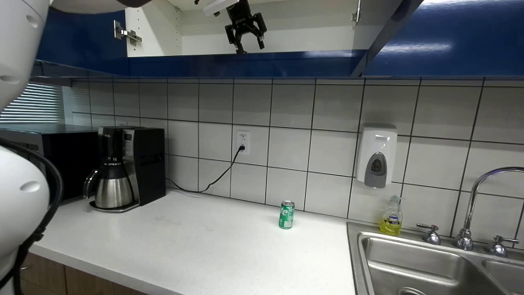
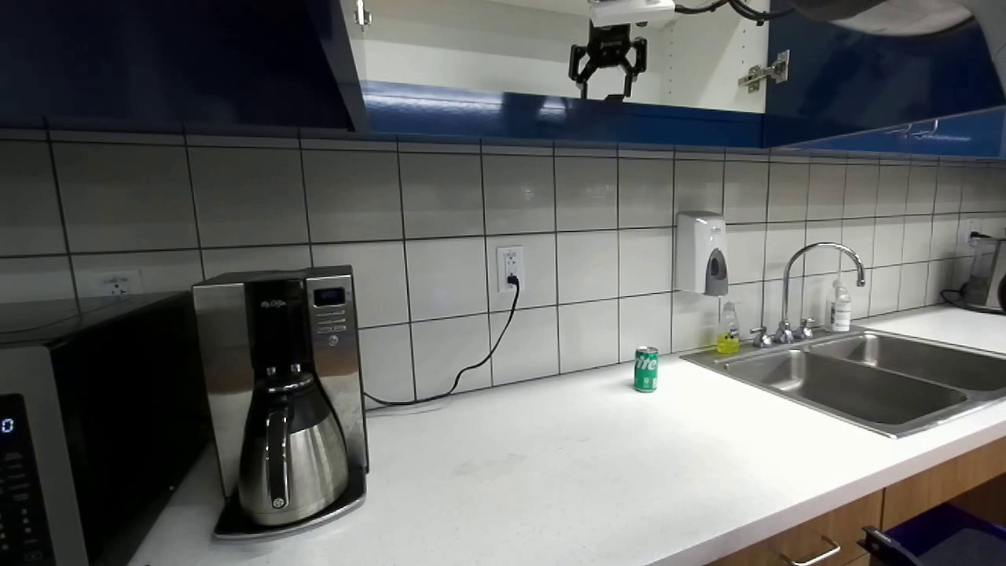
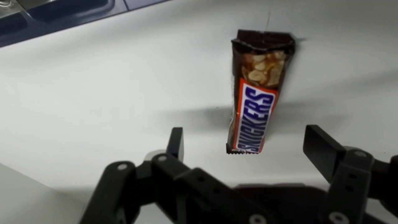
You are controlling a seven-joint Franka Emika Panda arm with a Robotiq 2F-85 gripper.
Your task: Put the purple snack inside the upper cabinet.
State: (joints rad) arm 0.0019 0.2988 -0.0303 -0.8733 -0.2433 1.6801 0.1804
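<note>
The purple snack [image 3: 256, 102] is a dark wrapped bar with a red-edged SNICKERS label. In the wrist view it lies on the white floor of the upper cabinet [image 3: 108, 93]. A small dark bit that looks like its end shows low inside the cabinet in both exterior views [image 1: 241, 51] [image 2: 614, 97]. The cabinet, dark blue outside and white inside, is open in both exterior views [image 1: 307, 37] [image 2: 471, 59]. My gripper [image 3: 247, 144] is open, its fingers spread on either side of the bar's near end without touching it. It hangs inside the cabinet in both exterior views [image 1: 249, 44] [image 2: 605, 88].
The cabinet's dark blue lower edge [image 1: 299, 63] runs below my gripper. Open doors [image 1: 82, 41] flank the opening. On the counter [image 1: 196, 241] stand a coffee maker [image 2: 291, 440] and a green can [image 1: 286, 215]. A sink [image 1: 409, 262] lies beyond the can.
</note>
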